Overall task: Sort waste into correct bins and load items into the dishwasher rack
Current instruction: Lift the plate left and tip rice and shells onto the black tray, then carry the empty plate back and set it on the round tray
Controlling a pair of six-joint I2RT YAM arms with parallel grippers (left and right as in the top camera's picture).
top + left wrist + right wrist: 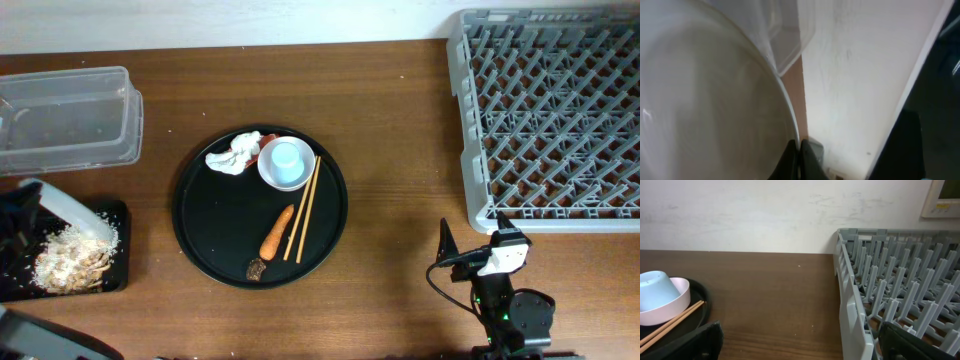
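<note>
My left gripper [32, 205] is shut on the rim of the round white plate [70, 210] and holds it tilted over the shallow black tray [118, 282]. Rice and beige scraps [70, 262] lie in that tray. In the left wrist view the fingers [798, 152] pinch the plate's edge [715, 100]. On the round black tray [215, 245] lie crumpled tissue [232, 157], a red wrapper [264, 139], the white bowl [268, 175] holding the light-blue cup [287, 160], two chopsticks [303, 210], a carrot [277, 232] and a dark scrap [256, 268]. My right gripper [470, 252] is open and empty near the front edge.
The clear tub [70, 115] stands at the back left, beside the black tray, and shows in the left wrist view [785, 35]. The grey rack [550, 110] fills the back right; its near wall [852, 310] is just ahead of my right gripper [800, 347].
</note>
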